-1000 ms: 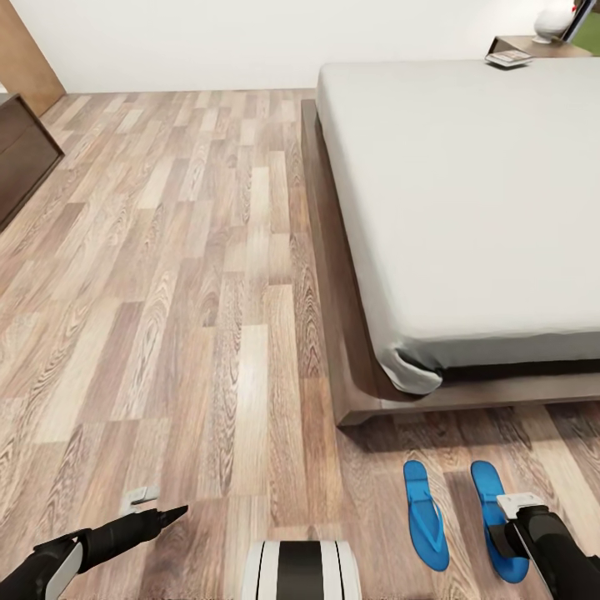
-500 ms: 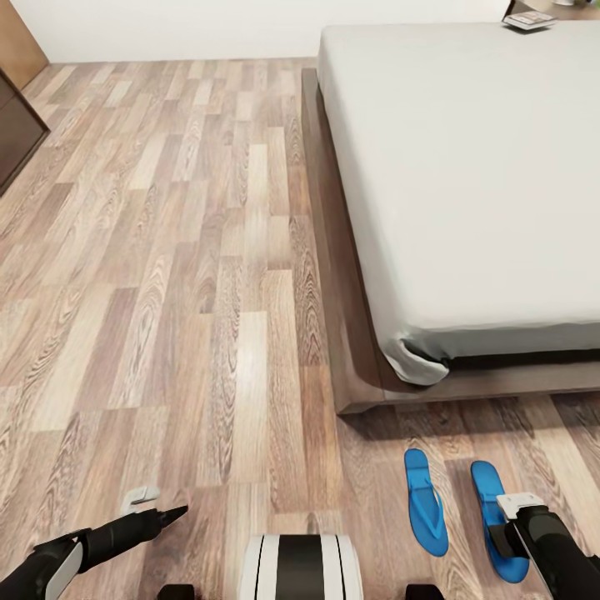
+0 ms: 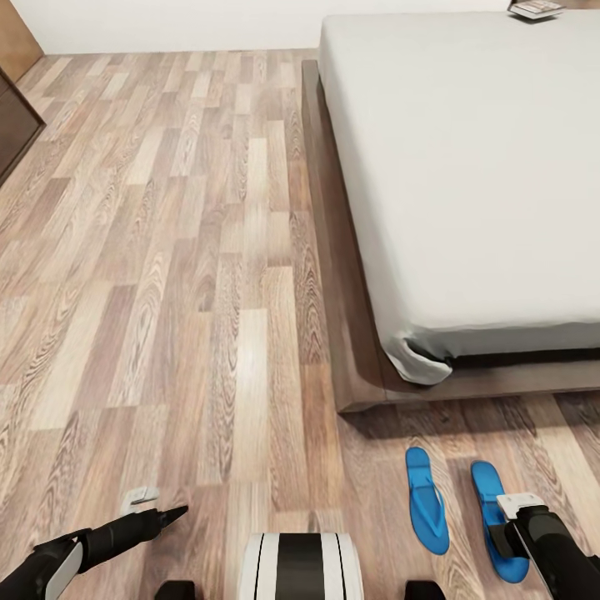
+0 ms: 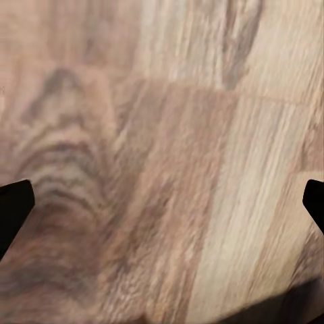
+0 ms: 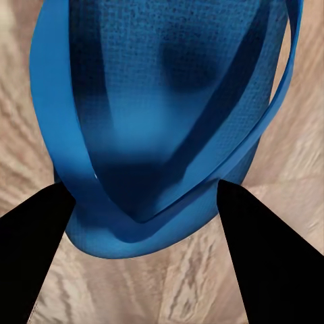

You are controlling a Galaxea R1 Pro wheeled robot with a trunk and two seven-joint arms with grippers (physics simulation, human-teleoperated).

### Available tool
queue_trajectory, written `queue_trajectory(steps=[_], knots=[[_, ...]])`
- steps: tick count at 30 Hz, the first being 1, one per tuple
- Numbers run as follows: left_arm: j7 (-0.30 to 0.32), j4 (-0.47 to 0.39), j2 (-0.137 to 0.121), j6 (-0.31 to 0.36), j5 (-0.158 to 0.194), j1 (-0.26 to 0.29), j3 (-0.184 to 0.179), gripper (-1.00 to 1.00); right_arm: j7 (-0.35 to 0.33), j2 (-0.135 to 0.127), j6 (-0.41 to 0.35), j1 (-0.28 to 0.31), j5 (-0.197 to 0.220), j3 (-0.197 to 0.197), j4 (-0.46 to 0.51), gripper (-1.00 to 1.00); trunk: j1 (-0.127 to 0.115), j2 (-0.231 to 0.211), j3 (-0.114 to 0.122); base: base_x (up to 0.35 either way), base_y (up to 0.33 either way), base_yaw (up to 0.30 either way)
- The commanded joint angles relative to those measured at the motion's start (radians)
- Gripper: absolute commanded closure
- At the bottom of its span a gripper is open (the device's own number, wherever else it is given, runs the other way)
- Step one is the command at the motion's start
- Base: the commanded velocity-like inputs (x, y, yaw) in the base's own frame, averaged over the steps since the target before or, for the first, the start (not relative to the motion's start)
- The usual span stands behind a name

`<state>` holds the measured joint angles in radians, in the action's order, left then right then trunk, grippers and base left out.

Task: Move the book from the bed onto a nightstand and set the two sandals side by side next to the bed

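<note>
Blue, flat and finely textured, two sandals point(image 3: 427, 500) point(image 3: 492, 500) are parallel just off the bed's foot edge, the left one on the wood-plank floor. The right gripper point(image 5: 145, 260), jaws closed, holds the right one by its sides; the left gripper point(image 4: 162, 202) is spread over bare planks. The smooth pale-grey bed point(image 3: 467, 167) sits on a dark wooden frame, with the book point(image 3: 536, 9) at its far edge.

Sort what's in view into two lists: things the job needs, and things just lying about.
Job things:
- left sandal, on the floor by the bed's foot
- right sandal, gripped between the right pincer fingers
- bed
- book, on the far edge of the mattress

Lying about:
- dark cabinet at far left
- plank floor
</note>
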<state>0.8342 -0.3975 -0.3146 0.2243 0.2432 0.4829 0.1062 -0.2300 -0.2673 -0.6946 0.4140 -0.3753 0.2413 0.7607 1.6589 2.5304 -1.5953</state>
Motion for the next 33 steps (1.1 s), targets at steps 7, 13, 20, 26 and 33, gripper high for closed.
queue_trajectory(steps=[7,13,20,26,33], knots=[[0.003,0.001,0.000,0.010,0.007,0.000,0.003,-1.00,-0.009,0.000,-0.003,0.000,-0.010,0.003,0.002,1.00,0.000,0.000,-0.001,0.112,0.081,0.000],[0.003,0.001,0.000,0.010,0.007,0.000,0.003,-1.00,-0.009,0.000,-0.003,0.000,-0.011,0.003,0.002,1.00,0.000,0.000,-0.001,0.021,0.073,0.000],[0.003,0.001,0.000,0.010,0.007,0.000,0.002,-1.00,-0.009,0.000,-0.003,0.000,-0.011,0.003,0.002,1.00,0.000,0.000,-0.001,0.008,0.097,0.000],[0.003,0.001,0.000,0.010,0.007,0.000,0.001,-1.00,-0.009,0.000,-0.003,0.000,-0.011,0.003,0.002,1.00,0.000,0.000,-0.001,0.187,0.003,0.000],[0.003,0.001,0.000,0.010,0.007,0.000,0.002,-1.00,-0.009,0.000,-0.003,0.000,-0.011,0.003,0.002,1.00,0.000,0.000,-0.001,0.031,0.000,0.000]])
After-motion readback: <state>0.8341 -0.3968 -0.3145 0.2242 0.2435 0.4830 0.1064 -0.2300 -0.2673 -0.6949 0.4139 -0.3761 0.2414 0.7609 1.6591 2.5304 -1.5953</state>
